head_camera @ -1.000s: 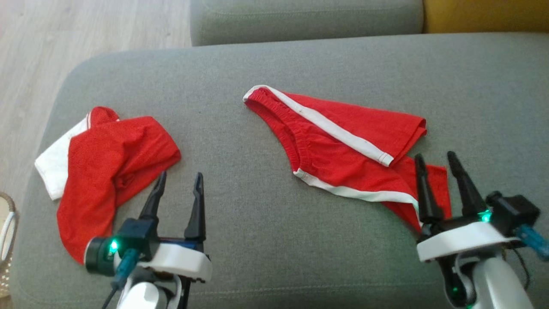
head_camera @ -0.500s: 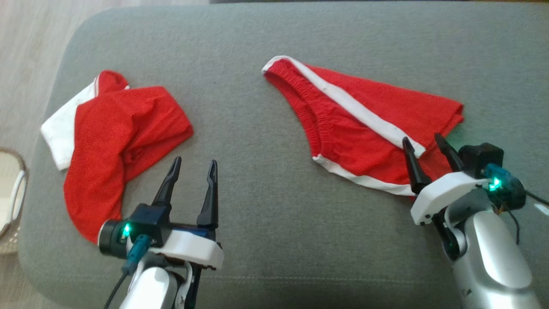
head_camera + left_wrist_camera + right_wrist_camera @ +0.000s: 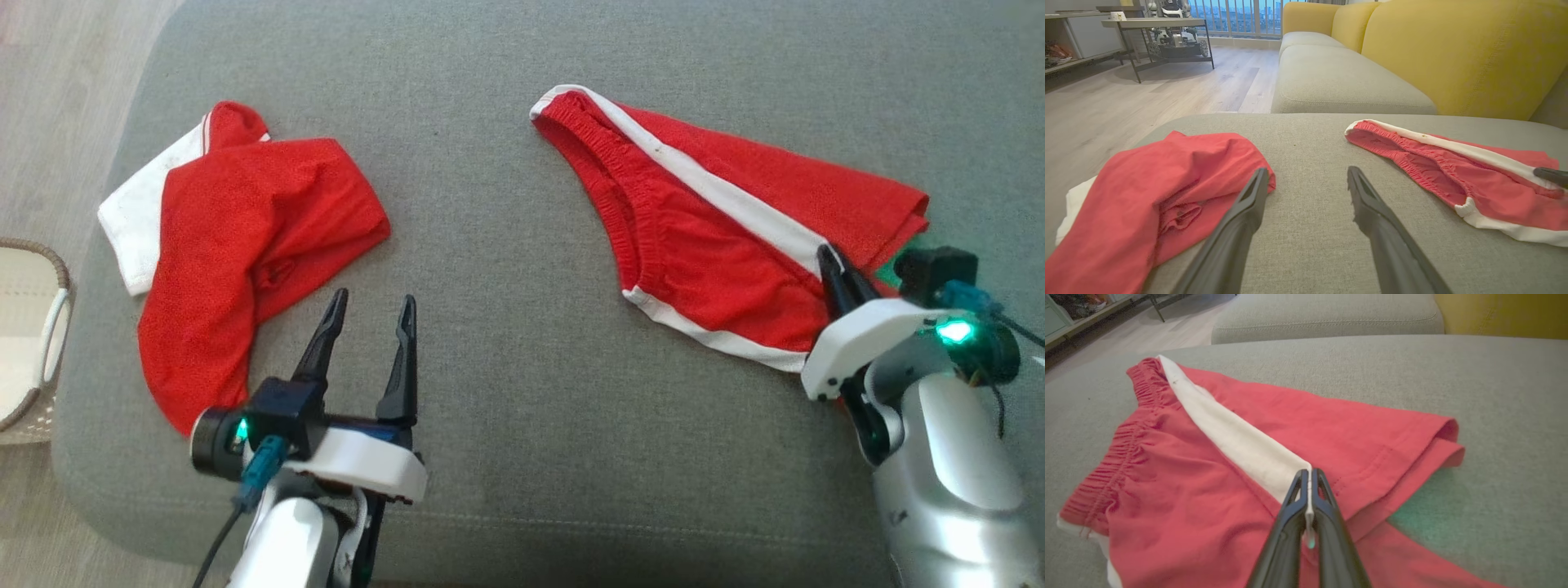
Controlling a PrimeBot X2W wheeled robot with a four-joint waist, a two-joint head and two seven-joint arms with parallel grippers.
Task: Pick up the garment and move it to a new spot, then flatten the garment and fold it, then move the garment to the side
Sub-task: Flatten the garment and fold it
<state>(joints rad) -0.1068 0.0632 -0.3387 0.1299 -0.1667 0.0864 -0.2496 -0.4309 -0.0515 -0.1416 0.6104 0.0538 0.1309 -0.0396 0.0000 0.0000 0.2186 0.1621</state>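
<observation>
Right pincer pinched tight on the white stripe end of the red shorts, which lie rumpled on the right of the grey sofa cushion; left pincer spread wide, empty, beside the red shirt.

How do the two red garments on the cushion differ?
The shorts lie spread out, showing an elastic waistband and a white stripe; the shirt is bunched, with a white panel. The right gripper is shut on the shorts' stripe end; the shirt lies untouched beside the open left gripper. Both are red and white, on the grey cushion.
</observation>
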